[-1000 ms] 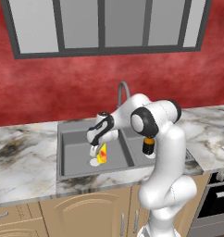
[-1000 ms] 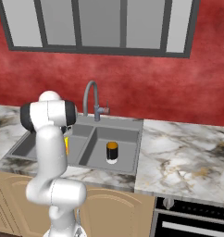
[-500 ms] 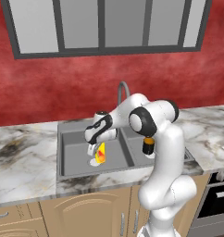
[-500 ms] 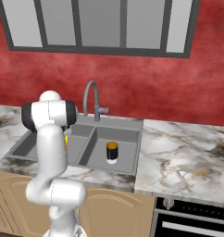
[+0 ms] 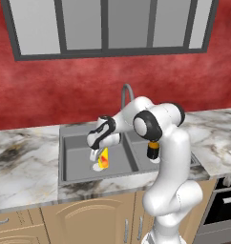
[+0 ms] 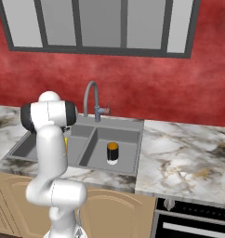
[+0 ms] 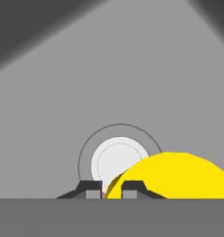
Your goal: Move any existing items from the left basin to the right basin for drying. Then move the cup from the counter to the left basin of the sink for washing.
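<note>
The yellow cup (image 5: 103,158) with its red-orange mark hangs tilted low in the left basin (image 5: 74,152), just over the white drain (image 5: 96,167). My gripper (image 5: 94,153) is shut on the cup's rim. In the hand view the fingertips (image 7: 90,190) stand close together, the yellow cup (image 7: 174,178) fills the lower right, and the drain (image 7: 115,159) lies right behind. The black jar with the orange top (image 6: 112,152) stands upright in the right basin (image 6: 128,144), apart from the gripper.
The curved grey faucet (image 6: 91,95) rises behind the sink's divider. Marble counter (image 6: 184,158) runs to both sides. An oven front (image 6: 193,223) sits at the lower right. My arm's elbow (image 5: 158,119) hangs over the right basin.
The gripper and the cup have shifted slightly left and stay low in the left basin. The jar has not moved.
</note>
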Controlling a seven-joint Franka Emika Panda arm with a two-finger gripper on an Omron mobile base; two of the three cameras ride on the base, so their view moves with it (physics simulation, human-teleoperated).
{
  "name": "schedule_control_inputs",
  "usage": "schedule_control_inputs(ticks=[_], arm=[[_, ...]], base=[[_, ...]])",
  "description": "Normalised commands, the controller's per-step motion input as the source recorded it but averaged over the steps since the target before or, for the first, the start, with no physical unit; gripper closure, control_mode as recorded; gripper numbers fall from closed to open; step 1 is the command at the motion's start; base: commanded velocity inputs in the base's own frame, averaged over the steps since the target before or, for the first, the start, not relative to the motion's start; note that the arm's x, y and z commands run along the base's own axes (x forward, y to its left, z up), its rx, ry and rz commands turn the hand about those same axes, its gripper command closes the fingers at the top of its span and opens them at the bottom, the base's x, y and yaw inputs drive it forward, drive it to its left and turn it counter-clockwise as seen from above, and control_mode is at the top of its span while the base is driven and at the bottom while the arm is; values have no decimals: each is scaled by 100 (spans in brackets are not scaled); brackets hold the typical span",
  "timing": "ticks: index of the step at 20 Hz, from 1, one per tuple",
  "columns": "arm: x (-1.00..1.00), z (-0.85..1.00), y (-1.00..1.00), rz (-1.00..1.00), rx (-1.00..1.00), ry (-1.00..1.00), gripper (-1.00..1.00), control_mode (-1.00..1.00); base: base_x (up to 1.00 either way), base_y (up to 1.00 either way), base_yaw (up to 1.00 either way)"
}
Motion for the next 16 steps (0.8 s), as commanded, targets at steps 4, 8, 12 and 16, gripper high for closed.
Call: schedule_control_inputs(ticks=[4, 8, 12, 16], arm=[[-4, -2, 0, 0, 0, -3, -100, -100], [-7, 1, 0, 0, 0, -5, -100, -100], [-4, 4, 0, 0, 0, -2, -100, -100], [-4, 12, 0, 0, 0, -2, -100, -100]], base=[[0, 0, 0], [0, 0, 0], [0, 0, 0], [0, 0, 0]])
